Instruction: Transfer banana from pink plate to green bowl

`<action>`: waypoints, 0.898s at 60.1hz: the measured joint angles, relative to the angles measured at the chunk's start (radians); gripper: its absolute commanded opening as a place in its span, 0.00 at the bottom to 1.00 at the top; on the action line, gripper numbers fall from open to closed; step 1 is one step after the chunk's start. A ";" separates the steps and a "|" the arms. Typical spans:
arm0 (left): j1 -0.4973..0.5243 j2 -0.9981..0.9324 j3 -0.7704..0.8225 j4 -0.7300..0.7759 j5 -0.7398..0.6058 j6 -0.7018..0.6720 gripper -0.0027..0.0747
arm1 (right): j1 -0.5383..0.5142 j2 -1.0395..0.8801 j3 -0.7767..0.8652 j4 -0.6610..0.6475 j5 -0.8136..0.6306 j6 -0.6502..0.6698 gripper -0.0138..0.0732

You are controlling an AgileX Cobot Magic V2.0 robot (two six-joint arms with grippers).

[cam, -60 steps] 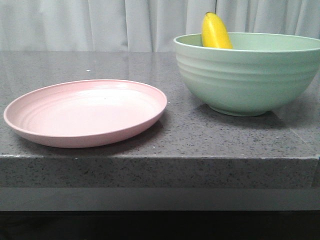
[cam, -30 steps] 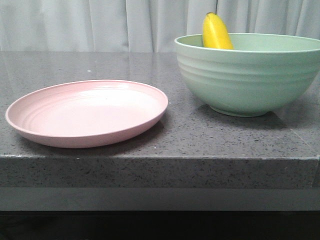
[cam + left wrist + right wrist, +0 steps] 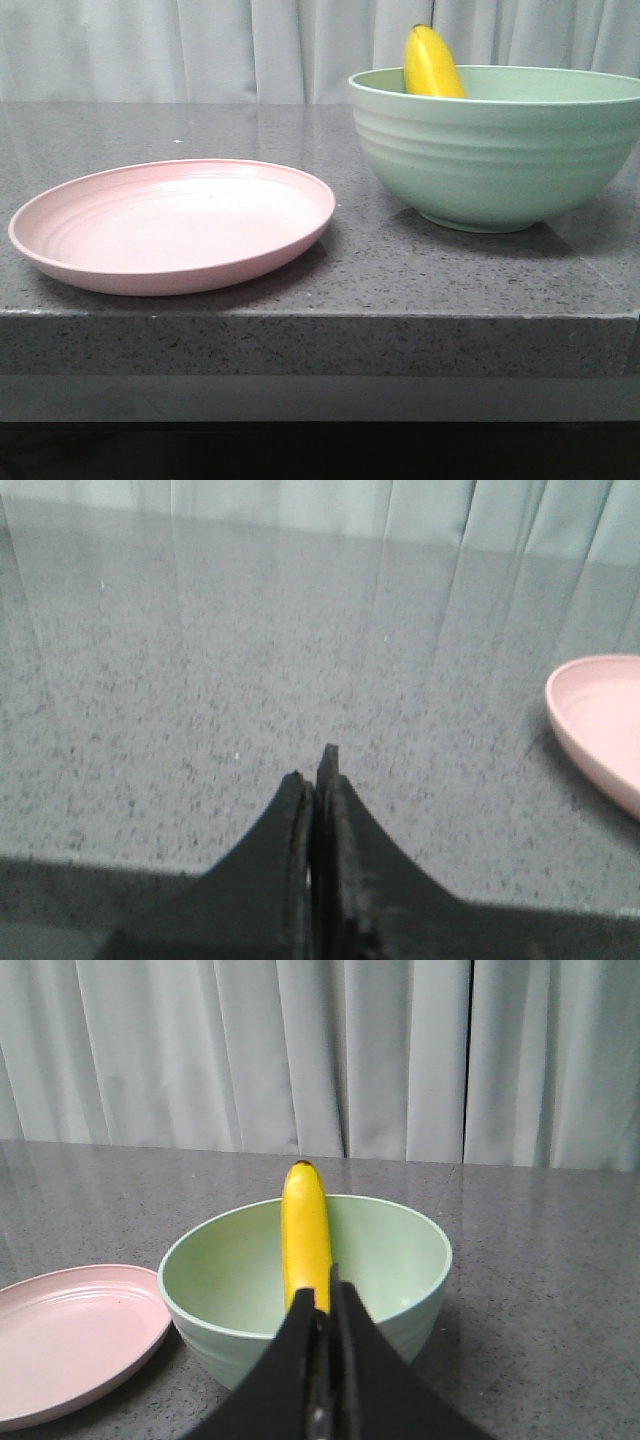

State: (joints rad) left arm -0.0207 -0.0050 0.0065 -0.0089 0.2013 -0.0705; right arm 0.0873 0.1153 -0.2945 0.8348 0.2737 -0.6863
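The banana (image 3: 432,62) stands tilted inside the green bowl (image 3: 495,150), its tip leaning on the far rim and sticking up above it. The pink plate (image 3: 170,225) lies empty to the left of the bowl. No gripper shows in the front view. In the right wrist view my right gripper (image 3: 320,1285) is shut and empty, set back on the near side of the bowl (image 3: 220,1280), with the banana (image 3: 305,1235) beyond its tips. My left gripper (image 3: 312,770) is shut and empty over bare counter, the plate's edge (image 3: 600,715) off to one side.
Plate and bowl sit on a dark grey speckled stone counter (image 3: 400,270) whose front edge runs just in front of the plate. A pale curtain (image 3: 250,50) hangs behind. The right wrist view also shows the plate (image 3: 70,1330) beside the bowl.
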 measured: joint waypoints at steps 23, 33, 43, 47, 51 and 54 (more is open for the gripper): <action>0.000 0.000 0.000 -0.002 -0.021 0.000 0.01 | 0.000 0.000 0.000 0.000 0.000 0.000 0.09; 0.000 0.000 0.000 -0.002 -0.021 0.000 0.01 | 0.000 0.000 0.000 0.000 0.000 0.000 0.09; 0.000 0.000 0.000 -0.002 -0.021 0.000 0.01 | 0.000 0.000 0.000 0.000 0.000 0.000 0.09; 0.000 0.000 0.000 -0.002 -0.021 0.000 0.01 | 0.000 0.000 0.000 0.000 0.000 0.000 0.09; 0.000 0.000 0.000 -0.002 -0.021 0.000 0.01 | 0.000 0.000 0.000 0.000 0.000 0.000 0.09; 0.000 0.000 0.000 -0.002 -0.021 0.000 0.01 | 0.000 0.000 0.000 0.000 0.000 0.000 0.09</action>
State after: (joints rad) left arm -0.0207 -0.0050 0.0065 -0.0107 0.1800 -0.0705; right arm 0.0873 0.1153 -0.2945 0.8348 0.2737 -0.6863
